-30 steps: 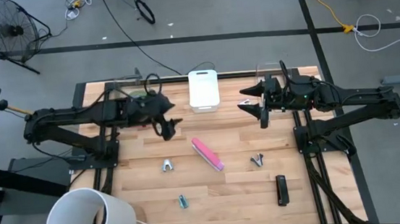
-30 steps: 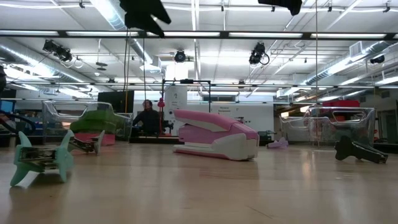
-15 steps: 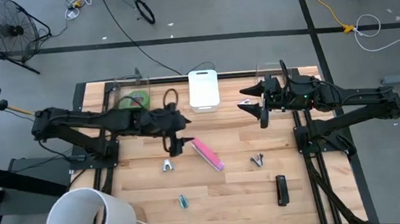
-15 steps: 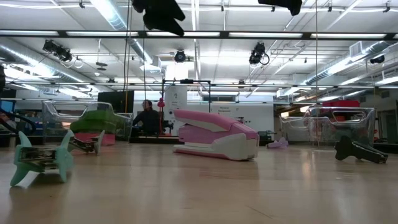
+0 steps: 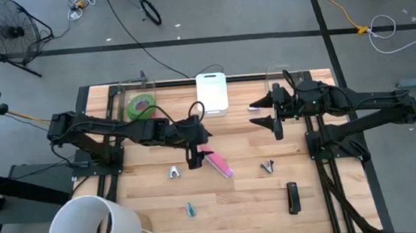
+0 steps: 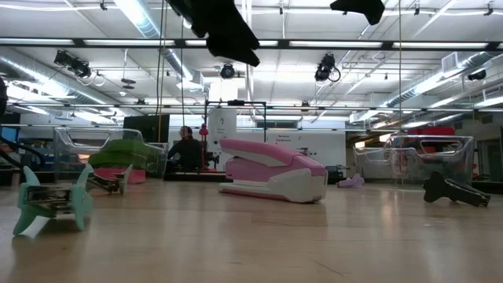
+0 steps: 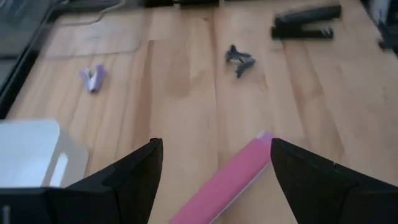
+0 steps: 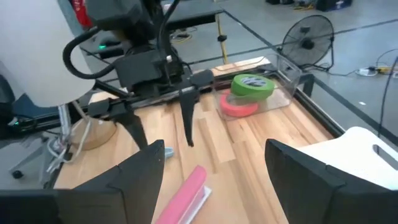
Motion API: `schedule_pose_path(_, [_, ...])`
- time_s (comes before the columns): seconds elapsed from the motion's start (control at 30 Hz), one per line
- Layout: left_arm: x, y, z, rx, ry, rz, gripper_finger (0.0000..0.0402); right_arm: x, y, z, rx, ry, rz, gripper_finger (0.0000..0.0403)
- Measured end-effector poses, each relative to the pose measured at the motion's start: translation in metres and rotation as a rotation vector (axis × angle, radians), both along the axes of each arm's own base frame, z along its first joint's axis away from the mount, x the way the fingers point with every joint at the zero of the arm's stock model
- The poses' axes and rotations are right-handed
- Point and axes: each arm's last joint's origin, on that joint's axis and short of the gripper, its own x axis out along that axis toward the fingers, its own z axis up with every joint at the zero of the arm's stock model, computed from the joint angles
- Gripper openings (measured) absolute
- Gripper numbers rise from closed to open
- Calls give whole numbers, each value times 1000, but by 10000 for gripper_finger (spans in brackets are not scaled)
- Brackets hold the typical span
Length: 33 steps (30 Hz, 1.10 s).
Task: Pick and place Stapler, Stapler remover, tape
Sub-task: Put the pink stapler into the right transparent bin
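- My left gripper, fingers apart and empty, hangs right at the pink stapler's upper end.
- The stapler lies mid-table, long axis slanting toward the front-right corner.
- Right gripper — open too — waits farther off, by the back edge.

Wooden table with pink stapler

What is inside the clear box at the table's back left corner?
Inside the clear box: green tape stacked on red-pink tape. Anything beneath them is covered.
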Motion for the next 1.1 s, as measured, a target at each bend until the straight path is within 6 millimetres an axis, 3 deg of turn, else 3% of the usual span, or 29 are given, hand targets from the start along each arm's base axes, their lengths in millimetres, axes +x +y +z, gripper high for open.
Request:
schedule_pose_path(0.23, [1, -1, 1, 170, -9, -177, 297, 0, 0, -1, 3, 6, -1, 276])
schedule_pose_path(0.43, [2, -1, -4, 160, 22, -212, 297, 0, 0, -1, 3, 6, -1, 276])
schedule_pose_path(0.83, [23, -5, -58, 207, 206, -356, 297, 0, 0, -1, 1, 9, -1, 276])
schedule_pose_path(1.1, [30, -1, -80, 326, 286, -409, 296, -1, 0, -2, 50, 19, -15, 276])
